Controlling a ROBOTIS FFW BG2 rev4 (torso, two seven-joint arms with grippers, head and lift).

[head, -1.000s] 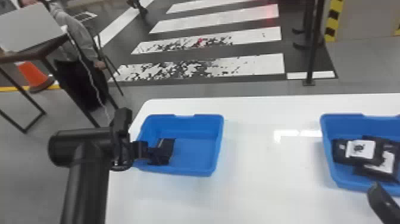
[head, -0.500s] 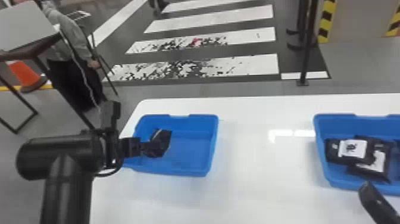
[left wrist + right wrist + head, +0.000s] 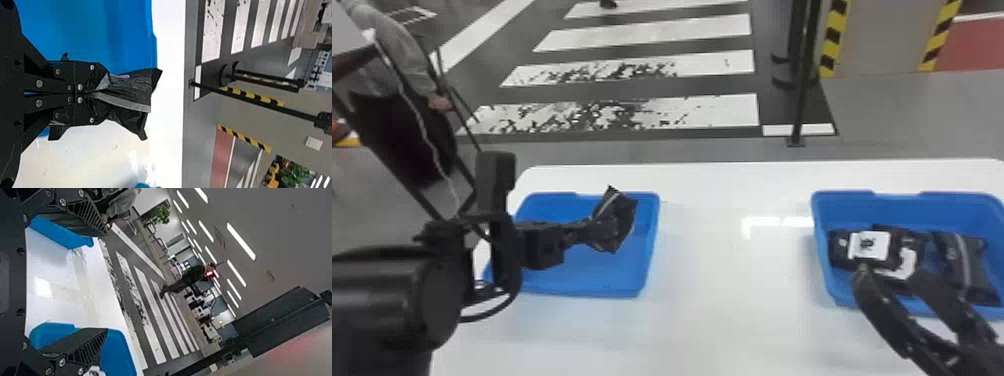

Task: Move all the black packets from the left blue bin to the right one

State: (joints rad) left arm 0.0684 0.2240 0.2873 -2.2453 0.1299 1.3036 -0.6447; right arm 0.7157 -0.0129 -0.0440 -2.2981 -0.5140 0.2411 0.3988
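left pincer (image 3: 591, 233) clamped on a black packet (image 3: 623, 214), at two o'clock over the left blue bin (image 3: 612, 275). right pincer (image 3: 888, 276), jaws apart, at seven o'clock over the right blue bin (image 3: 842, 212), where other black packets (image 3: 959, 262) lie at nine and three o'clock.

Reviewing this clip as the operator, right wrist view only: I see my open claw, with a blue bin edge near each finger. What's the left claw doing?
Observer: The left claw is shut on a black packet.
Operator: Where is it holding that?
Observer: Over the left bin, in the head view.
Operator: And what lies in the right bin?
Observer: At least three packets; the one furthest right has a grey stripe down it.
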